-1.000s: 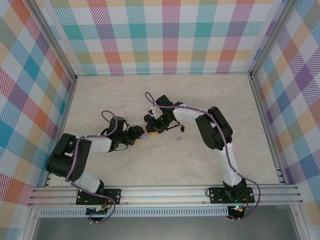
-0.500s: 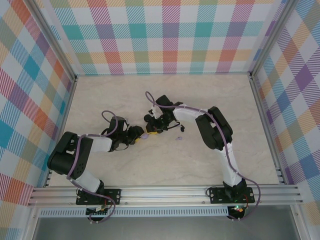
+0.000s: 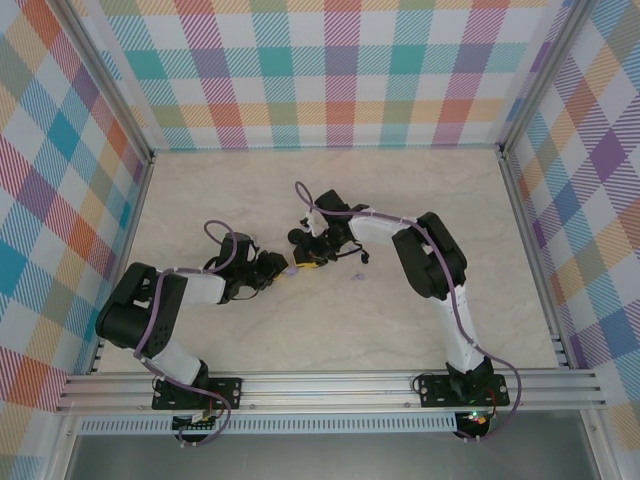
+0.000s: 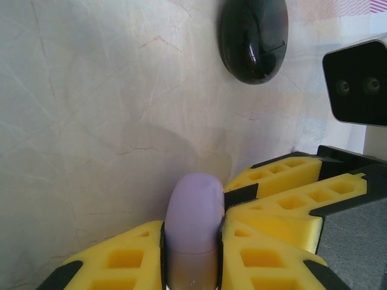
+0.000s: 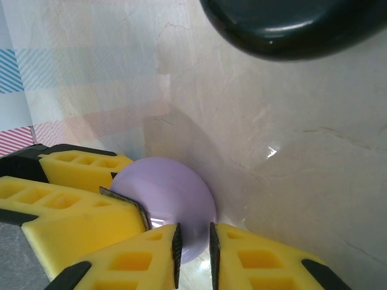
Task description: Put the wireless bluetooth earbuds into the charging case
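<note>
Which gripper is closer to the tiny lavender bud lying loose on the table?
Right. The right gripper sits just left of the lavender bud; the left gripper, shut on a lavender puck, is farther left again.

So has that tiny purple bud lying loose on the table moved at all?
No. The loose lavender earbud lies just as far from the front rail as before.

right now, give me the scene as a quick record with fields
left gripper: shut on the lavender puck
right gripper: jaws nearly together at the same puck's rim; grip unclear
black puck: on the table, beyond both grippers, untouched
lavender earbud: loose on the table, to the right of the grippers
</note>
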Tool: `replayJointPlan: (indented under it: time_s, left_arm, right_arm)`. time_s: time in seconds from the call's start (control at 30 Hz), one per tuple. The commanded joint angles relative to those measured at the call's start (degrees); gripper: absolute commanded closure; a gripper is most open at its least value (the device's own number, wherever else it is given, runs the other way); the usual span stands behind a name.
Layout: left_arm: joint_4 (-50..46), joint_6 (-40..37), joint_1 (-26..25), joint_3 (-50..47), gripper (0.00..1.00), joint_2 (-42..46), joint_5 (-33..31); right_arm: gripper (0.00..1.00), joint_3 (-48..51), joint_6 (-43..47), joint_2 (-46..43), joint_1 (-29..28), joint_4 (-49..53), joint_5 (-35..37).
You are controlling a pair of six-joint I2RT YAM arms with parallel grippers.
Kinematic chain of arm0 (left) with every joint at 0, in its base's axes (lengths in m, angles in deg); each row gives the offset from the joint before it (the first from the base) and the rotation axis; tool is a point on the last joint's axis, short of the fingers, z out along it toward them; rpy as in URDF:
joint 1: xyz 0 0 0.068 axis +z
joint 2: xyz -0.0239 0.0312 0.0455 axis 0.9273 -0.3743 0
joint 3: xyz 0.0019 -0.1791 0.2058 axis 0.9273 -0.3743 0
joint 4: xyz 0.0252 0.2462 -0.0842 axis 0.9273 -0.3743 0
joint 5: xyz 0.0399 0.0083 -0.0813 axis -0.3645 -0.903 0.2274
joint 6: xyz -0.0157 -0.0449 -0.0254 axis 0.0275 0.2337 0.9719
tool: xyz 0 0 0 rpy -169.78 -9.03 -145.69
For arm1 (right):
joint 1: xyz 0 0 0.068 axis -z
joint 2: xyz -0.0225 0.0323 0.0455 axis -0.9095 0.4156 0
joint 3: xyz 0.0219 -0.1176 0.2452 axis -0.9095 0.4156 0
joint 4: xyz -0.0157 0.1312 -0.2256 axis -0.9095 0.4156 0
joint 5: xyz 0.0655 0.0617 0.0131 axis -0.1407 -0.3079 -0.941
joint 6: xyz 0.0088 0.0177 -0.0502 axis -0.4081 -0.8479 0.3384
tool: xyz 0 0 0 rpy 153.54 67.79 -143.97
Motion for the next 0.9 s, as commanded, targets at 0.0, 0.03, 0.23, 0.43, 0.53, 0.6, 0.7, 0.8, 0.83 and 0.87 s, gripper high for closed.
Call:
replayJointPlan:
  time_s: [0.0,0.03,0.23,0.43,0.53,0.6,0.7,0.8,0.83,0.87]
  left_arm:
    - [-2.21,-0.98,-0.95,-0.10,0.86,2.29,-1.17]
    - [-2.66,-1.37,-0.95,0.01,0.87,3.03,-1.43]
    - [-2.45,-4.22,-0.95,1.56,0.87,6.92,-0.50]
    - [-1.48,-7.30,-0.95,6.16,0.87,7.96,4.69]
    - [-1.58,-8.71,-0.92,8.59,0.87,7.95,6.80]
    - [-0.72,-9.80,-1.01,10.15,0.87,7.66,9.23]
    - [0.74,-11.29,-1.09,12.56,0.87,7.32,13.83]
    - [0.42,-13.47,-1.75,14.39,0.87,7.94,16.36]
    - [0.14,-14.14,-1.94,15.02,0.87,8.11,17.18]
    - [-0.54,-15.04,-2.23,15.79,0.87,8.17,18.16]
  right_arm:
    - [0.74,3.31,-1.25,-3.16,-0.34,-2.52,-1.66]
    - [0.74,4.39,-1.63,-4.38,0.02,-3.38,-1.59]
    - [0.68,11.79,-2.86,-13.06,2.72,-8.71,-1.84]
    - [0.65,19.64,-1.86,-23.23,6.57,-13.67,-2.33]
    - [0.61,23.07,-0.39,-27.57,8.95,-15.50,-3.59]
    - [0.59,24.25,0.79,-29.31,10.32,-15.70,-5.68]
    - [0.58,25.50,2.85,-31.17,11.50,-16.57,-8.32]
    - [0.54,25.73,4.24,-32.45,11.90,-17.11,-10.61]
    - [0.53,25.73,4.46,-32.89,11.90,-17.49,-11.18]
    - [0.51,25.82,4.69,-33.38,11.89,-18.11,-11.94]
